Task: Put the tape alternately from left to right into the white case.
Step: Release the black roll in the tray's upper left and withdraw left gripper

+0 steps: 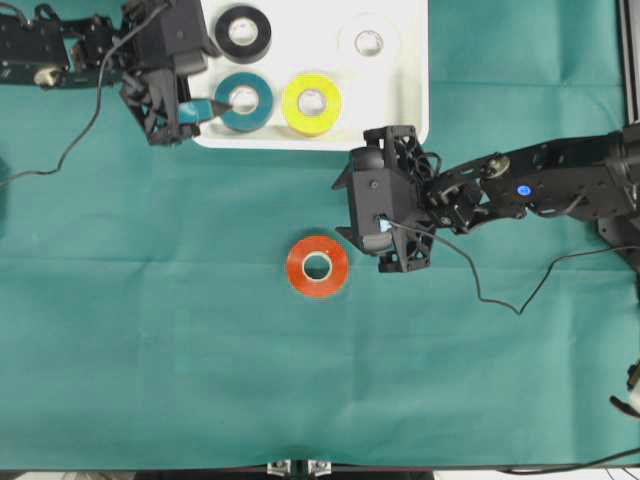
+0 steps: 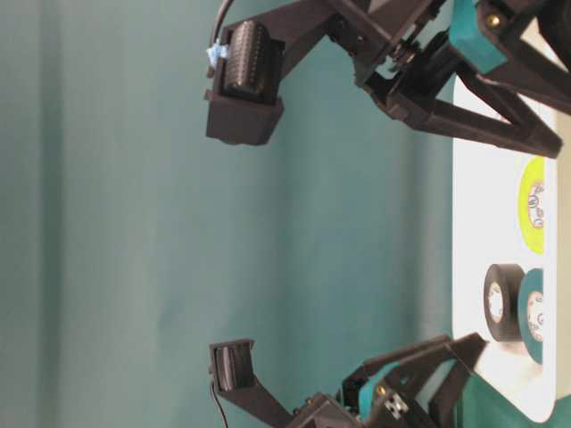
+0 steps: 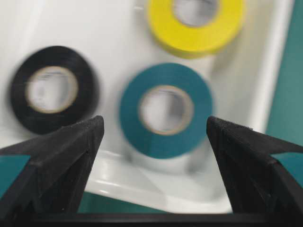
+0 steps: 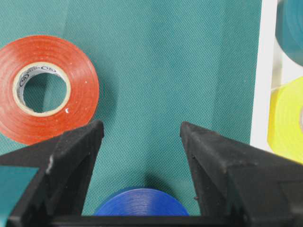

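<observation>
White case [image 1: 410, 70] sits at the far edge of the desk [image 1: 150, 330], which is covered in green cloth. Four rolls lie flat in the case: black [image 1: 242, 30] at far left, white [image 1: 368, 40] at far right, teal [image 1: 244, 100] at near left, yellow [image 1: 312, 103] just beside the teal, toward the case's middle.

Red-orange roll [image 1: 318, 266] lies flat on the cloth near the desk's middle, well apart from the case. Blue roll [image 4: 139, 202] shows only in the right wrist view, on the cloth between the right claw's fingers; hidden under that arm in the overhead view.

Left claw [image 1: 205, 108]: at the case's left rim, beside the teal roll. Jaws wide apart, nothing between them; in the left wrist view the teal roll lies flat in the case beyond the fingertips [image 3: 75, 137], not gripped.

Right claw [image 4: 141, 137]: over the cloth just in front of the case's near edge, to the right of the red-orange roll. Jaws wide apart; the blue roll sits in the gap, not clamped
</observation>
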Tool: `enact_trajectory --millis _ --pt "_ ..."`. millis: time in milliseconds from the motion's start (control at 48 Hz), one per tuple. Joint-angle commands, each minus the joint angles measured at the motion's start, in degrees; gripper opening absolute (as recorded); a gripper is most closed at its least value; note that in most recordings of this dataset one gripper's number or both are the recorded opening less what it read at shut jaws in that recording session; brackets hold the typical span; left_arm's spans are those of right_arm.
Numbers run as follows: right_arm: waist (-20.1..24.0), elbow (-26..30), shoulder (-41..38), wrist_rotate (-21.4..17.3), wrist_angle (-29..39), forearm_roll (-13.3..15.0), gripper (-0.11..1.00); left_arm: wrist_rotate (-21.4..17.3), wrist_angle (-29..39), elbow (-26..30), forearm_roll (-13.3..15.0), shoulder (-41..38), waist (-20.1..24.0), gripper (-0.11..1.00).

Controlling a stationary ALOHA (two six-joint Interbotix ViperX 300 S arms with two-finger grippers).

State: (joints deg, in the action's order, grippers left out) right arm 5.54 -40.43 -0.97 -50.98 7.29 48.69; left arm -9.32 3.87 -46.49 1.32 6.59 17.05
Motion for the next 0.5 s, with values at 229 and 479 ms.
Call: enact_trajectory --millis 229,479 --pt "-0.18 1.23 0.88 0.09 -0.44 0.09 0.74 1.14 -0.35 -0.62 0.18 1.32 -7.12 0.65" --pt "-0.18 1.23 0.88 0.09 -1.05 0.09 0.73 2.37 -0.35 -1.23 0.18 1.32 -9.67 0.65"
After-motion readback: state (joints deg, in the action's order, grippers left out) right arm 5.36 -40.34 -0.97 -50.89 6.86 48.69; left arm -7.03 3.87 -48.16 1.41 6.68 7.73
